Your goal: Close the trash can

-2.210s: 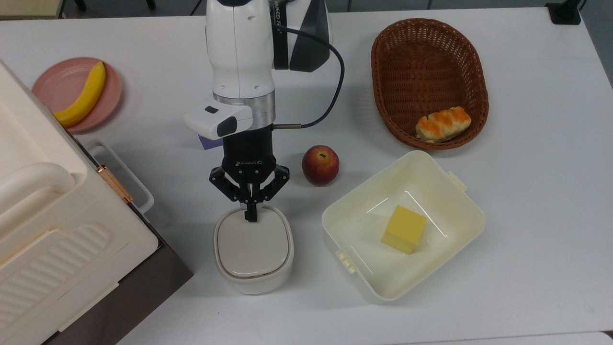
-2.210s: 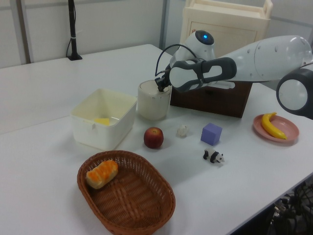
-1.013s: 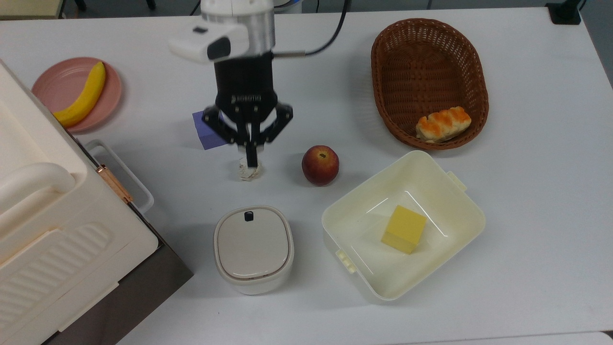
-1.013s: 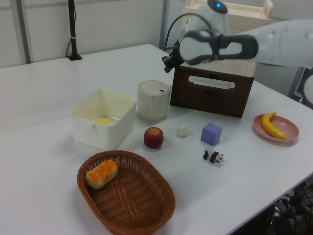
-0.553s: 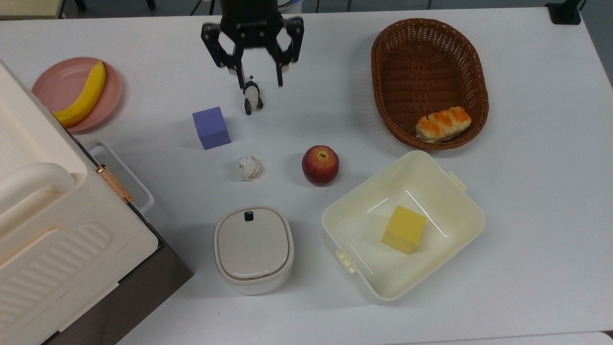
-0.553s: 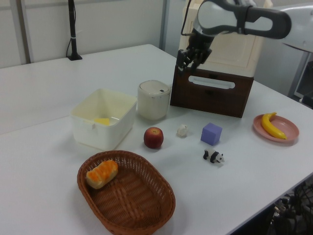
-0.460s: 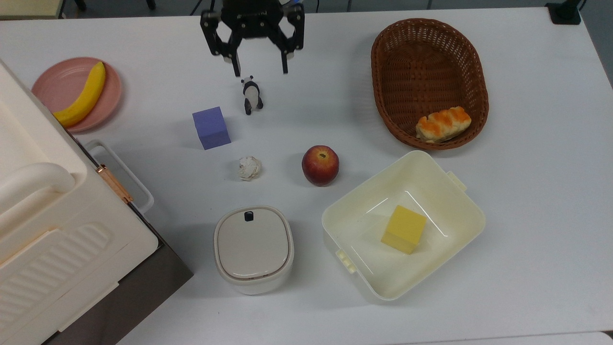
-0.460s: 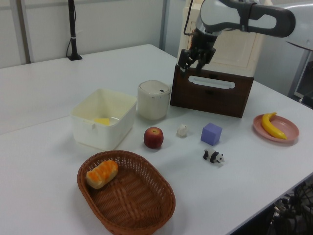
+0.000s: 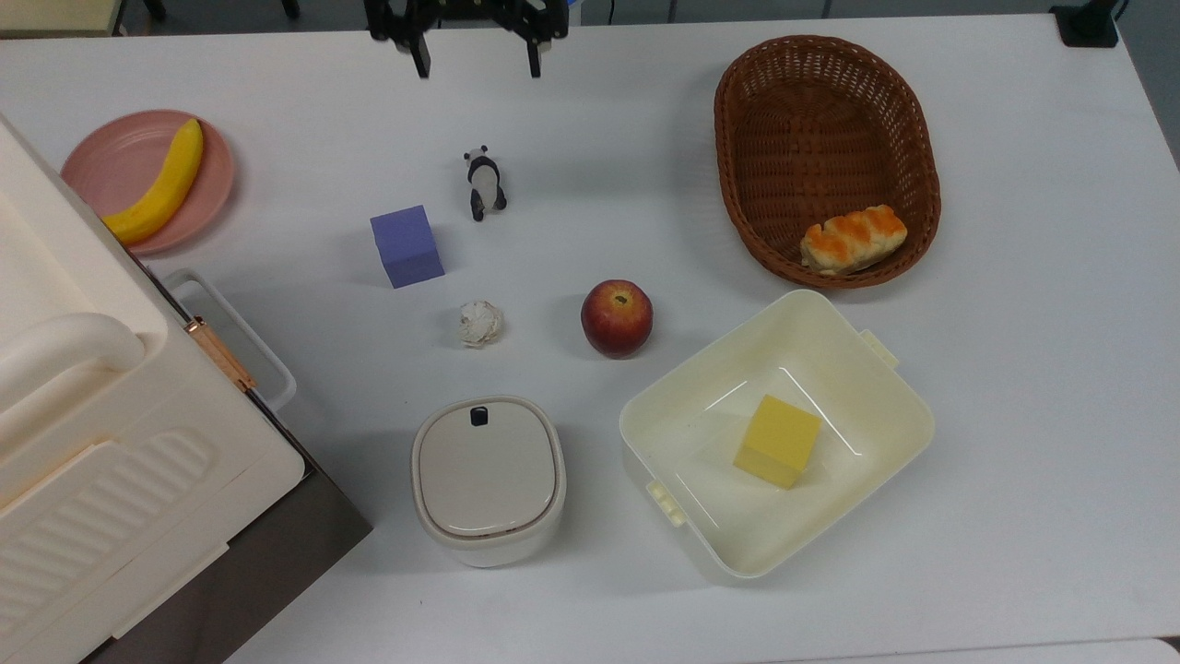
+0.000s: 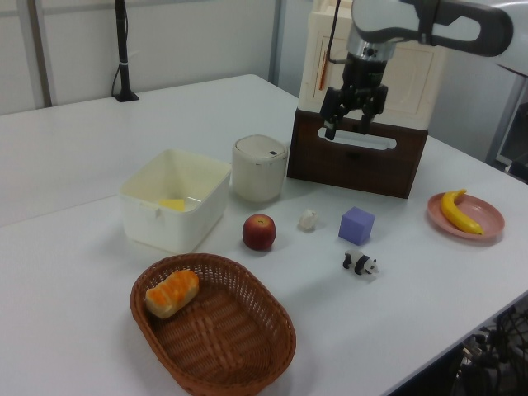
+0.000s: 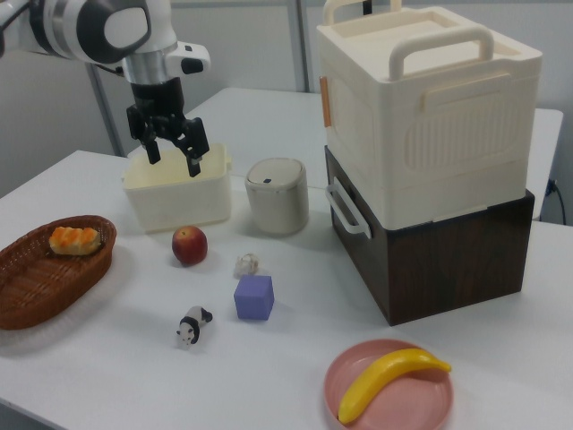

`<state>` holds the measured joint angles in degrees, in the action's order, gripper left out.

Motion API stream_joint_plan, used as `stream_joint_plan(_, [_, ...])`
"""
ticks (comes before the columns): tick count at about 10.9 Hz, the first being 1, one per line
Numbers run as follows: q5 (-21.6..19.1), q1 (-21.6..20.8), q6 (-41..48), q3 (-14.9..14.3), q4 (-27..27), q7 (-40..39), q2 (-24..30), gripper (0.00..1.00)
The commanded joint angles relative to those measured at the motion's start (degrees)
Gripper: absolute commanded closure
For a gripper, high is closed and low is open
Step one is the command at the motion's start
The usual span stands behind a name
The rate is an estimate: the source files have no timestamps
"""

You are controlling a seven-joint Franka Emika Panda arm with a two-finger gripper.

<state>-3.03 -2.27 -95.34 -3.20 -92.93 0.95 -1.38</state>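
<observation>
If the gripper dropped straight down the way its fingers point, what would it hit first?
Most likely bare table. In the top view the open gripper hangs beyond the panda, near the table's far edge, nothing beneath it. Depth is uncertain, so the panda could be a near miss.

one trash can (image 9: 488,478), one apple (image 9: 616,318), one banana (image 9: 159,184), two cubes (image 9: 407,245) (image 9: 777,441), one basket (image 9: 826,157)

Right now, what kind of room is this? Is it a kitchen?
Probably not a kitchen. It looks like a robot test lab: a robot arm hangs over a plain white table laid with practice props, such as a toy panda, a purple cube and a small trash can.
</observation>
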Motion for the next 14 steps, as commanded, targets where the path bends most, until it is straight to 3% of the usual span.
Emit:
stream_joint_plan(1, [3.45,-0.54,2.79,0.12,-0.32,12.21,1.91,0.00])
stream_joint_plan(3, [4.17,-0.55,2.18,0.22,0.55,11.01,1.82,0.00])
stream_joint_plan(5, [3.83,-0.37,0.76,-0.13,0.29,4.27,1.73,0.00])
stream_joint_plan(14, [3.38,-0.20,1.38,-0.14,0.12,4.06,1.73,0.00])
